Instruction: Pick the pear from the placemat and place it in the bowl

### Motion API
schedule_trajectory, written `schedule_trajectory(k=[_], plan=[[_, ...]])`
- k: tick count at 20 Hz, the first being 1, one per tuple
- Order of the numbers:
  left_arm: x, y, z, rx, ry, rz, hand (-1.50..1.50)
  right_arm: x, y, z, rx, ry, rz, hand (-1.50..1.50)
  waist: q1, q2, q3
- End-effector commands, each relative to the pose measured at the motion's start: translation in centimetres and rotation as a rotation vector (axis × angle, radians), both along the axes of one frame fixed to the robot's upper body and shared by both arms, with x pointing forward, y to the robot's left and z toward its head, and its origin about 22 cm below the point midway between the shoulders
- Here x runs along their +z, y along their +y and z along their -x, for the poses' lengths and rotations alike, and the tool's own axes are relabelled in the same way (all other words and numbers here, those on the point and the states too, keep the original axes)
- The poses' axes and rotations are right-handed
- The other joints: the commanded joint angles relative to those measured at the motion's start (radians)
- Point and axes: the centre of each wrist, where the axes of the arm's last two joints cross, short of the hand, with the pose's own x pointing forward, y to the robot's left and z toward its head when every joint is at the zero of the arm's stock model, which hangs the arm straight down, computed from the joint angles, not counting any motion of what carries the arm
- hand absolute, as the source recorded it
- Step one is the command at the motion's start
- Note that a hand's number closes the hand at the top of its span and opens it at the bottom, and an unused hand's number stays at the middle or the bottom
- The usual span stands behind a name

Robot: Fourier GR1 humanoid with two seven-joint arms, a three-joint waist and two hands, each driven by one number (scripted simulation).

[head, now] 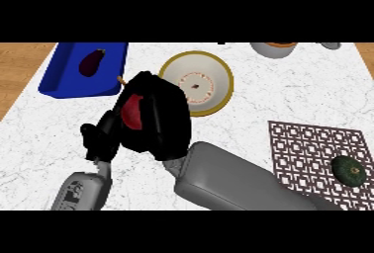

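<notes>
1. The right hand (157,121) is curling around the red pear (133,111), carrying it above the counter (292,94).
2. The bowl (196,83) is sitting just beyond the hand, up and to its right.
3. To place well, I judge the hand should be centring over the bowl before lowering and letting go.
4. The left hand (99,141) is resting just beside it, fingers relaxed.

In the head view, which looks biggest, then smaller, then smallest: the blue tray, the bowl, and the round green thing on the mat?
1. Blue tray, largest.
2. Bowl, somewhat smaller.
3. Round green thing on the patterned mat, clearly smallest, though it sits nearer the camera.
</notes>
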Motion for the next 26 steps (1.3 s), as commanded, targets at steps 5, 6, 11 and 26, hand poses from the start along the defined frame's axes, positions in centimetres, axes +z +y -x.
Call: schedule_trajectory(k=[5,6,11,26], plan=[[0.5,0.2,-0.9,-0.003,-0.007,0.016,0.0,8.2,4.5,-1.9,-0.183,0.0,-0.011,1.5,-0.003,0.009,0.0],[-0.1,0.4,-0.6,0.005,-0.009,0.022,0.0,10.0,4.6,-2.9,-0.212,-0.013,-0.026,1.5,0.002,0.013,0.0],[-0.2,0.7,0.3,0.002,-0.009,0.003,0.0,9.8,5.0,-5.0,-0.276,0.028,-0.009,1.5,-0.003,0.016,0.001],[-0.3,1.8,-0.1,0.042,-0.042,-0.002,0.0,3.0,0.6,-12.3,-0.514,0.087,0.289,1.5,-0.035,0.022,0.003]])
